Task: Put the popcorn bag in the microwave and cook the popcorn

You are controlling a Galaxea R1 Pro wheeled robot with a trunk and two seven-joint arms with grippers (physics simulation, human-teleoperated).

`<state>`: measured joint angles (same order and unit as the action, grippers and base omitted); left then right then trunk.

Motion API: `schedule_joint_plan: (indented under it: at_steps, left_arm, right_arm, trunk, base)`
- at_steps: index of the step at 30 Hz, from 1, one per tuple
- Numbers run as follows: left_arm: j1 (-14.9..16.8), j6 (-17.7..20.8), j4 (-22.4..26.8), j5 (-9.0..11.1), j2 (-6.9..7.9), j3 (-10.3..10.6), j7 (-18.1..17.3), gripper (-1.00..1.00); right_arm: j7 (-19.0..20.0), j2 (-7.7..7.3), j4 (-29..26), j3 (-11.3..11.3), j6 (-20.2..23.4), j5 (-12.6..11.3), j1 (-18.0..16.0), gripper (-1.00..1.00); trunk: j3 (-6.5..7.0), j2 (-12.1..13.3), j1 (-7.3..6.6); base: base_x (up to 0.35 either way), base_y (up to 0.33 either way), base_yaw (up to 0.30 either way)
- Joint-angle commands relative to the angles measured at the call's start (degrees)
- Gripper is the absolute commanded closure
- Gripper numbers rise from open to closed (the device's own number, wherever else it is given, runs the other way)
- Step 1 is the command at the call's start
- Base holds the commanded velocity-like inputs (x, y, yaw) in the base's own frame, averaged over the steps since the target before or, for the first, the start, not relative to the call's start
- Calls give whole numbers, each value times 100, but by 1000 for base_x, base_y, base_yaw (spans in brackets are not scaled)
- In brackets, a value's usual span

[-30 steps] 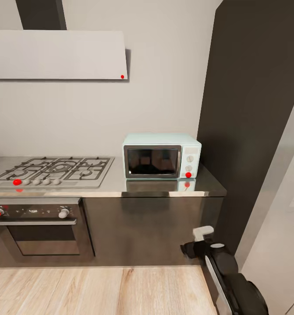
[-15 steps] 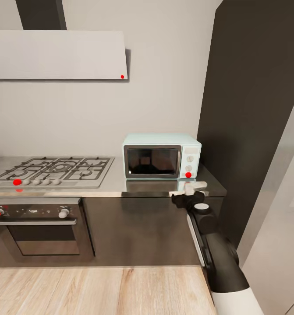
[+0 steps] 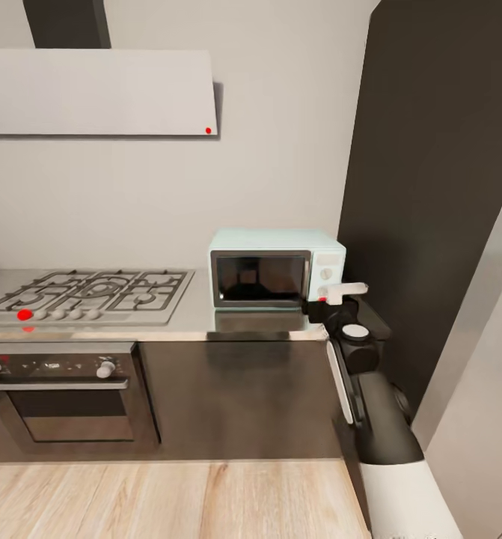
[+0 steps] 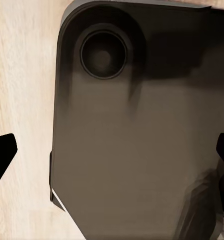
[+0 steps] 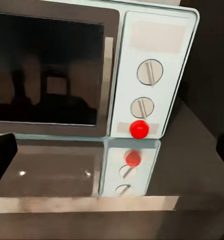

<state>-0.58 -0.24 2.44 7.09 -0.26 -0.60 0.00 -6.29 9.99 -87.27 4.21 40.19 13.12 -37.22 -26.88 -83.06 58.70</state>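
Observation:
The pale mint-blue microwave (image 3: 277,268) stands on the grey countertop (image 3: 206,318) with its dark glass door shut. In the right wrist view its panel (image 5: 152,75) carries two knobs and a red button (image 5: 139,129). My right gripper (image 3: 333,297) hovers at the countertop's front edge, just before the microwave's panel and apart from it. It is open (image 5: 112,150), with dark fingertips (image 5: 1,155) at both picture edges. My left gripper (image 4: 112,155) is open too, hanging over my own dark base (image 4: 137,140). The popcorn bag and the popcorn are out of view.
A gas hob (image 3: 93,292) lies left of the microwave, over a built-in oven (image 3: 60,389) with knobs. A flat grey hood (image 3: 97,91) hangs above. A tall dark cabinet (image 3: 430,187) rises close on the right. Wood floor (image 3: 168,498) lies in front of the dark cabinet fronts.
My right arm has risen from low beside the cabinet front up to the countertop edge, ending in front of the microwave's panel. The view has shifted slightly.

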Motion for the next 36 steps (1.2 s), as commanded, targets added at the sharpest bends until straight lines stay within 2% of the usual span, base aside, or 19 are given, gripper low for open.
schedule_joint_plan:
  at_steps: [1, 7, 11, 15, 22, 31, 33, 36]
  left_arm:
    - [-3, -2, 11, 54, -1, -1, 0, -100]
    - [-3, -2, 11, 55, -1, -2, 0, -100]
    - [-3, -2, 11, 55, -1, -1, 0, -100]
    - [-3, -2, 11, 55, -1, -2, 0, -100]
    - [-3, -2, 11, 55, -1, -1, 0, -100]
    - [-3, -2, 11, 55, -1, -1, 0, -100]
    - [-3, -2, 28, 121, 17, -19, 0, -100]
    - [-3, -2, 28, 122, 17, -19, 0, -100]
  right_arm:
    - [-23, 0, 16, -52, 32, -7, -5, -100]
    - [-14, 0, 324, -111, -28, -65, -5, -100]
    - [22, 0, 395, -108, -14, -424, -5, -100]
    - [24, 0, 410, -105, -38, -594, -5, -100]
    - [-16, 0, 404, -112, -54, -583, -5, -100]
    - [-36, 0, 380, -113, -209, -523, -2, -100]
    - [-102, -66, 446, -179, -274, -526, 9, -100]
    - [-90, -5, 542, -187, -304, -505, 6, -100]
  trunk:
    - [-5, -2, 3]
    - [-5, -2, 3]
    - [-5, -2, 3]
    - [-5, -2, 3]
    - [-5, -2, 3]
    - [-5, -2, 3]
    - [-5, -2, 3]
    - [-5, -2, 3]
  base:
    - [311, 0, 0]
    - [315, 0, 0]
    - [268, 0, 0]
    - [211, 0, 0]
    - [187, 0, 0]
    - [22, 0, 0]
    - [0, 0, 0]
    - [0, 0, 0]
